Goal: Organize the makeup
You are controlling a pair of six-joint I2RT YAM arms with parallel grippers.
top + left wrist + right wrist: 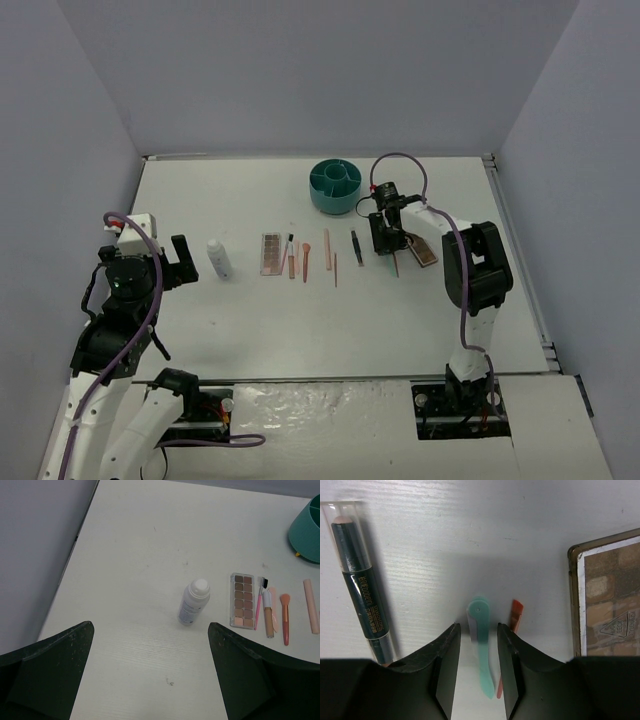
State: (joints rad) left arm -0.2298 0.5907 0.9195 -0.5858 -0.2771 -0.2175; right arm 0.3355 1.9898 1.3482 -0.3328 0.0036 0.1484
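- The right hand (479, 628) sits low over the tabletop (470, 540). Its jaws stand narrowly apart astride the green stick (481, 650), with slivers of gap at the tips, so I judge the stick not yet gripped.
- The orange stick (514, 617) lies just beside the green one, its end against the inner face of one finger. A squeeze from here could pinch both sticks or flick the orange one away.
- The green stick runs slightly aslant between the jaws. Thin and smooth, it may pivot or slip out when lifted.
- A brown palette (610, 595) lies near on one side and a dark stick (362, 590) in a clear case on the other. Any sideways drift would nudge them out of line.
- The left hand (150, 626) is wide open and empty, hovering short of the white bottle (194, 602). An off-centre approach could knock the round bottle away, toward the second palette (242, 600).
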